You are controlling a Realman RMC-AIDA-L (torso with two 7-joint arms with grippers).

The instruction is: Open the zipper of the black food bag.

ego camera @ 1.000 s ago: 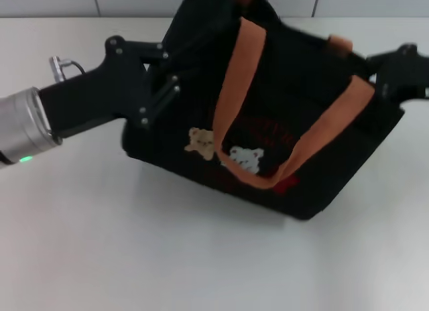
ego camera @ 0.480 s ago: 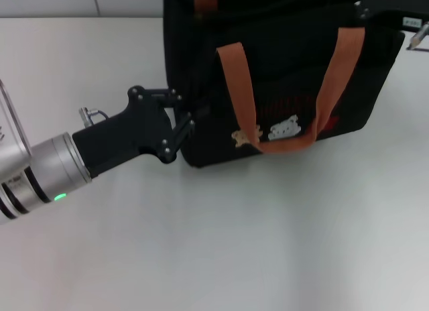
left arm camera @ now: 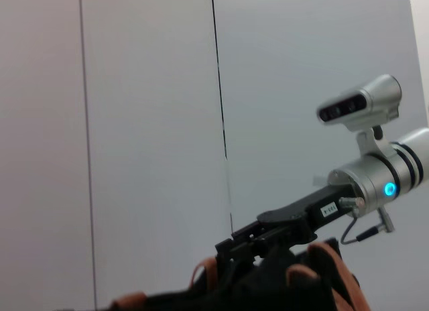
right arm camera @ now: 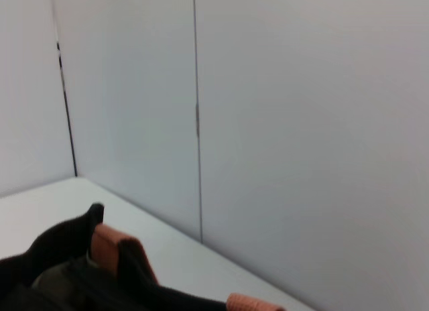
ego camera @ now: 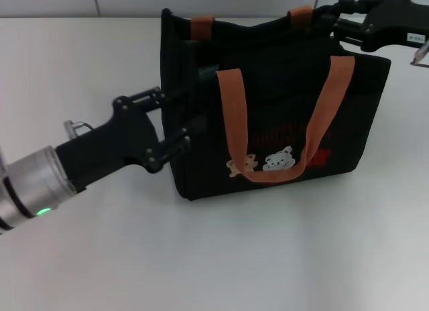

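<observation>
The black food bag stands upright on the white table, with orange-brown handles and bear patches on its front. My left gripper is at the bag's left end, open, its two fingers apart on either side of the front left corner. My right gripper is at the far right corner of the bag's top and is opening on the top edge there. The left wrist view shows the right gripper opening at the bag's top beside a handle. The zipper line and its pull are hidden against the black fabric.
The white table spreads in front of and to the left of the bag. A grey panelled wall runs along the table's far edge, close behind the bag and the right arm.
The left gripper's fingers, closed on the bag's left end earlier, now stand apart. The bag has settled upright and squarer. The right gripper now shows at the top right corner.
</observation>
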